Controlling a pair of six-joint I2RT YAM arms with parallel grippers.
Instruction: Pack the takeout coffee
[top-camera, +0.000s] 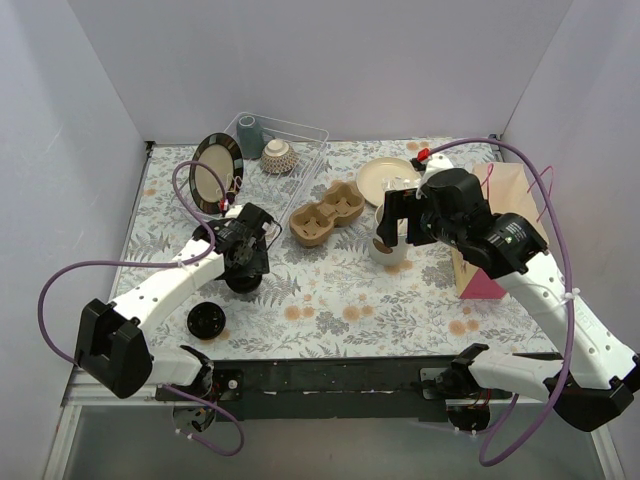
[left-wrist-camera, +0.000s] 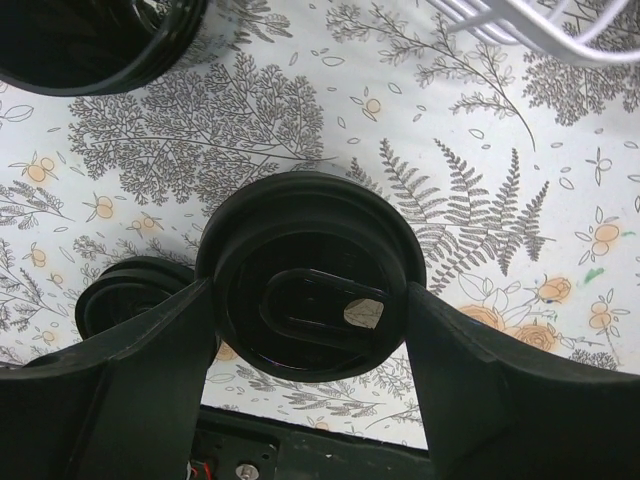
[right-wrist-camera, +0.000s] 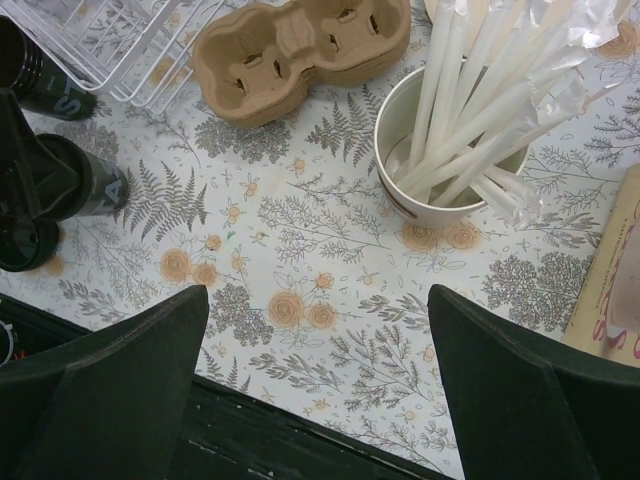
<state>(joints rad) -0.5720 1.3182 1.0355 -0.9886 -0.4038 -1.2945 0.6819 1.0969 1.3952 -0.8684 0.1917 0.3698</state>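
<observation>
A takeout coffee cup (left-wrist-camera: 300, 250) with a round black lid stands between the fingers of my left gripper (left-wrist-camera: 308, 300), which is shut on it at the rim. From above, this cup (top-camera: 243, 283) is mostly hidden under the left gripper (top-camera: 245, 265). In the right wrist view its side (right-wrist-camera: 90, 185) looks dark. A second cup, without a lid, stands just beyond it, towards the rack. The brown pulp carrier (top-camera: 327, 212) lies empty at mid-table. My right gripper (right-wrist-camera: 318, 300) hangs open over the cup of straws, nothing between its fingers.
A loose flat black lid (top-camera: 205, 320) lies left of the held cup. A paper cup of wrapped straws (top-camera: 388, 248) stands under the right wrist, with a pink bag (top-camera: 485, 250) to its right. At the back are a wire rack (top-camera: 300, 140), a grey cup (top-camera: 250, 133), a bowl (top-camera: 278, 156) and two plates.
</observation>
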